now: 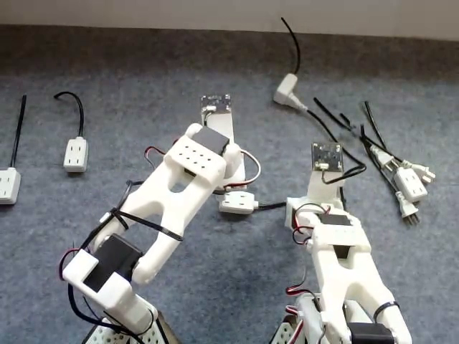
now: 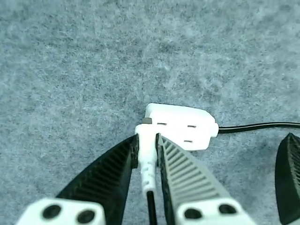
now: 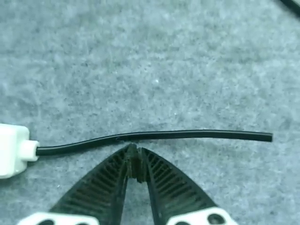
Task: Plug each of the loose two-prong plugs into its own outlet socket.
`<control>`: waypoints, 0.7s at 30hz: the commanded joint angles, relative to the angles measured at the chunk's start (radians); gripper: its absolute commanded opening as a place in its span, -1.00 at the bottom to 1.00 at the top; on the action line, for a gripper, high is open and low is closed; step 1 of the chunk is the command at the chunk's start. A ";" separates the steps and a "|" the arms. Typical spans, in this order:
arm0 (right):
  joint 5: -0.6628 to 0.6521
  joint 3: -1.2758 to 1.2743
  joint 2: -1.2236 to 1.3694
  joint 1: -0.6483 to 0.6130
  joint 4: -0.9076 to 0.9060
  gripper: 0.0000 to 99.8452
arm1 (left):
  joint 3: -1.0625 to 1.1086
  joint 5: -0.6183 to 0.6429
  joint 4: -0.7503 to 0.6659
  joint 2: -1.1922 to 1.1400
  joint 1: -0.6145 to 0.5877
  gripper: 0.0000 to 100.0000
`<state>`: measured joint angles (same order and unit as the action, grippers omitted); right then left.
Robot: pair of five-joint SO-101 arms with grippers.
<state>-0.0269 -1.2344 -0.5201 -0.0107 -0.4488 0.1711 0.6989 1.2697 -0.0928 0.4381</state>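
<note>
In the left wrist view my left gripper (image 2: 148,143) is shut on a white two-prong plug (image 2: 147,157). The plug's front end is over the left end of a white outlet block (image 2: 183,125) lying flat on the grey carpet. One metal prong shows beside the block's corner. The block's black cord (image 3: 154,136) runs across the right wrist view. My right gripper (image 3: 136,157) is shut, its tips touching that cord from the side with nothing between the fingers. In the high view the outlet block (image 1: 237,203) lies between both arms.
Two more outlet blocks (image 1: 75,154) (image 1: 7,185) lie at the far left. A white outlet block with a plug (image 1: 287,92) in it lies at the back. A tangle of cords and plugs (image 1: 401,179) lies at the right. Bare carpet lies in front of the left blocks.
</note>
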 commanded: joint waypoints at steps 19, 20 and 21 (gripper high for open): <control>0.012 -0.002 -0.024 -0.008 0.015 -0.98 | -0.031 -0.084 -0.015 0.007 0.070 -0.99; 0.012 -0.002 -0.024 -0.008 0.015 -0.98 | -0.031 -0.086 -0.015 0.007 0.070 -0.99; 0.012 -0.002 -0.024 -0.008 0.015 -0.98 | -0.031 -0.100 -0.015 0.007 0.070 -0.99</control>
<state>-0.0269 -1.2344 -0.5201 -0.0107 -0.4488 0.1711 0.6237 1.2666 -0.0928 0.5071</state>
